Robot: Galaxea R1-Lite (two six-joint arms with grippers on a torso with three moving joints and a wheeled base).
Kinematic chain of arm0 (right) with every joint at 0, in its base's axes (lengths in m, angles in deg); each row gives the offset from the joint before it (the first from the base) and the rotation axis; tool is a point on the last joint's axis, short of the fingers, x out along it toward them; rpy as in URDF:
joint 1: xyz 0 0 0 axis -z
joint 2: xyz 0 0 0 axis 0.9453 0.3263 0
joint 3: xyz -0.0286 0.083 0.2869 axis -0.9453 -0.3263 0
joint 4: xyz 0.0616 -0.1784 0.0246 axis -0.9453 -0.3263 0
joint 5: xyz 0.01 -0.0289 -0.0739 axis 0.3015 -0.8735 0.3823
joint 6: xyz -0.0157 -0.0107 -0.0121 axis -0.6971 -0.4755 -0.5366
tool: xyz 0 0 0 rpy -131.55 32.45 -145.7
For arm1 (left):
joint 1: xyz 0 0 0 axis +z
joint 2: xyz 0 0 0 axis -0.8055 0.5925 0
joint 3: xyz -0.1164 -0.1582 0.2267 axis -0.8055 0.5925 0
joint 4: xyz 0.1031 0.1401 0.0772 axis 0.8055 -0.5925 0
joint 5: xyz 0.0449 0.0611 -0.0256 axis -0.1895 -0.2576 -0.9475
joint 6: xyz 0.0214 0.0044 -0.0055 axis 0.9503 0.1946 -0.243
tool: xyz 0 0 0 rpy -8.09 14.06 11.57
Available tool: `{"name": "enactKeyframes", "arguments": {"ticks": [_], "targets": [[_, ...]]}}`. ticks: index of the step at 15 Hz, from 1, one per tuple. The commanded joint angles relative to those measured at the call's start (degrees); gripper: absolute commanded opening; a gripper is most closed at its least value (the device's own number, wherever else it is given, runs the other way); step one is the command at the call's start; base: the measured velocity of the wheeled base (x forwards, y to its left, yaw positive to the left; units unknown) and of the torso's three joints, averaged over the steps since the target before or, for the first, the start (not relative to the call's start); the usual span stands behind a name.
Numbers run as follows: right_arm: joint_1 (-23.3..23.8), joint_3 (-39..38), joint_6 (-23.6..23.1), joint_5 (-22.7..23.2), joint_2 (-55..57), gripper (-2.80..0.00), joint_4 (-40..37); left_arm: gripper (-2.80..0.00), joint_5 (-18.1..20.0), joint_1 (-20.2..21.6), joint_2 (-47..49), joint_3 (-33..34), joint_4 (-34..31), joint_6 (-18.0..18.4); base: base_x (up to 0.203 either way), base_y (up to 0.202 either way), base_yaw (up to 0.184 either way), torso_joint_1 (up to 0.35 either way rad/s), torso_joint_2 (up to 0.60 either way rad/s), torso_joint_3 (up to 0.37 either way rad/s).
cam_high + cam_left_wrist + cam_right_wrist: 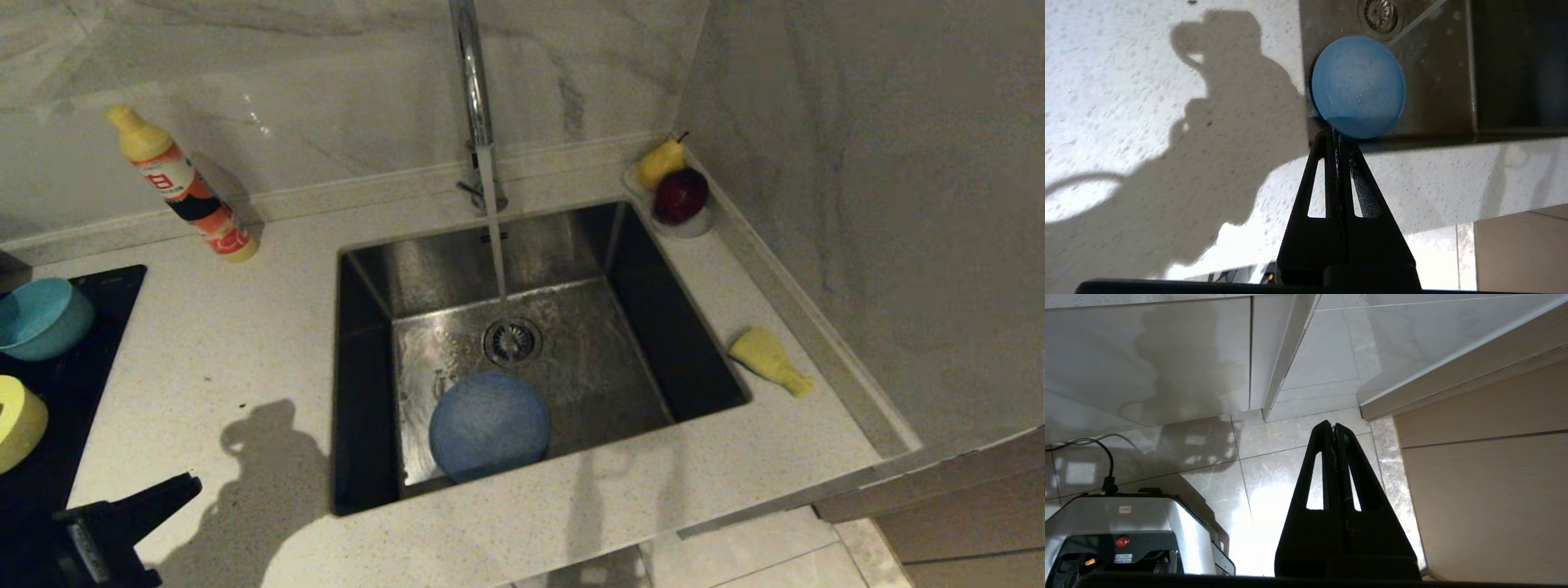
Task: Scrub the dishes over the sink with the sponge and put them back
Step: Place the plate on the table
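1. Left gripper (1336, 134): jaws pressed together, holding nothing; hovers over the front-left part of the worktop (245, 343), tips aimed toward the sink's near-left corner.
2. Light-blue plate (1358, 86): lies inside the sink (620, 245) against the front wall, just past the left jaws' tips but apart from them, near the drain strainer (513, 341).
3. Tap (471, 82): running, stream falling beside the strainer.
4. Teal-blue bowl (41, 317) and pale yellow bowl (16, 420): on a black mat (73, 384) at the worktop's left edge.
5. Sponge (770, 360): on the worktop right of the sink, well apart from both grippers.
6. Right gripper (1335, 428): jaws pressed together, empty; parked below worktop level, over the tiled floor (1274, 457).
7. Other items: detergent bottle (181, 185) at the back left; pear (660, 162) and apple (680, 196) in a clear dish (694, 227) at the back-right corner.
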Motion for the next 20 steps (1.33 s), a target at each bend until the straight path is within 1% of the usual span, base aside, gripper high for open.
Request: {"name": "enactKeyframes", "arguments": {"ticks": [1, 2, 3, 6, 11, 20], "targets": [[-3.5, 0.0, 0.0, 0.1, 0.0, -2.8, 0.0, -2.8, 0.0, 0.0, -2.8, 0.1, -1.3, -0.2, 0.0, 0.0, 0.0, 0.0, 0.0, 0.0], [-5.0, -0.1, -0.2, 0.2, -1.1, -2.8, 0.1, -2.8, 0.0, 0.0, -3.6, 0.4, -1.9, -0.2, 0.0, 0.0, 0.0, 0.0, 0.0, 0.0], [-5.2, -0.2, -0.3, 0.3, -2.7, -2.8, 0.6, -2.8, 0.0, 0.0, -3.9, 0.4, -2.8, -0.2, 0.0, 0.0, 0.0, 0.0, 0.0, 0.0], [-5.4, -0.6, -0.1, 0.5, -4.5, -2.8, 1.5, -2.8, 0.1, 0.0, -4.6, 0.4, -3.0, -0.2, 0.0, 0.0, 0.0, 0.0, 0.0, 0.0], [-5.5, -0.6, 0.0, 0.6, -4.5, -2.8, 1.5, -2.8, 0.0, 0.0, -6.0, 0.7, -4.3, -0.2, 0.0, 0.0, 0.0, 0.0, 0.0, 0.0], [-5.4, -0.6, 0.0, 0.6, -4.5, -2.8, 1.6, -2.8, 0.0, 0.0, -5.7, 0.6, -5.2, -0.1, 0.0, 0.0, 0.0, 0.0, 0.0, 0.0]]}}
